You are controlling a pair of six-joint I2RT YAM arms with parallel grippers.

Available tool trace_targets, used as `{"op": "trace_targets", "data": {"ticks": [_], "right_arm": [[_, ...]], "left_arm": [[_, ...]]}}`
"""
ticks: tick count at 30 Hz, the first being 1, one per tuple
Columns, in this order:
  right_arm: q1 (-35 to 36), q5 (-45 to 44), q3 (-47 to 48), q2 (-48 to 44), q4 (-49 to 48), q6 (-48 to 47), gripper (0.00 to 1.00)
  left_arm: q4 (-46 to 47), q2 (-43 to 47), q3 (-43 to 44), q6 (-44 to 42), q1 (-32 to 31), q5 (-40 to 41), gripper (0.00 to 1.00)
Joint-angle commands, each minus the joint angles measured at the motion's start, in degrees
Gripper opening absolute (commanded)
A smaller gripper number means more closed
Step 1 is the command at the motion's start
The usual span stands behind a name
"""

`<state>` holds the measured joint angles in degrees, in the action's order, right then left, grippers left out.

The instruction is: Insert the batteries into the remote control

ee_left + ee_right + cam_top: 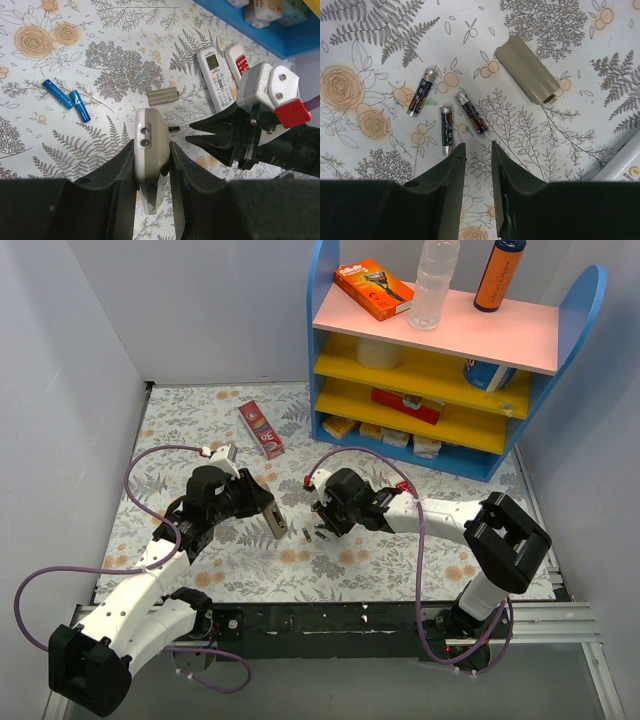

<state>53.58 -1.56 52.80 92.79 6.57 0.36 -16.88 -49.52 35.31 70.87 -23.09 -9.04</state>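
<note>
The left tool is clamped on a greyish remote control, held edge-up above the worktop. I take it for the one being loaded, since the loose battery cover lying ahead of the right tool matches its grey. The right tool's jaws stand narrowly apart, empty. Three batteries lie on the worktop just ahead of its tips, the nearest beside one of them. The step looks like picking a battery: the tool must centre over one, drop, and close across its width.
</note>
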Motion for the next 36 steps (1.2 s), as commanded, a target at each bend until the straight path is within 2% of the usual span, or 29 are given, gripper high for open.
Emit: {"op": "trace_targets", "data": {"ticks": [1, 16, 33, 36], "right_arm": [[-0.14, 4.64, 2.84, 0.02, 1.52, -1.59, 0.33], [0.47, 7.63, 3.10, 2.57, 1.96, 1.83, 0.32], [3.02, 2.62, 4.25, 5.73, 3.45, 0.26, 0.32], [3.54, 1.83, 4.33, 5.91, 3.89, -0.18, 0.27]], "left_arm": [[0.62, 0.47, 2.22, -1.17, 0.24, -0.19, 0.00], [1.24, 0.03, 2.22, -1.09, 0.33, -0.98, 0.00], [2.29, -0.14, 1.78, -0.30, 0.33, -2.47, 0.00], [2.82, -0.23, 1.43, 0.32, 0.33, -3.26, 0.00]]}}
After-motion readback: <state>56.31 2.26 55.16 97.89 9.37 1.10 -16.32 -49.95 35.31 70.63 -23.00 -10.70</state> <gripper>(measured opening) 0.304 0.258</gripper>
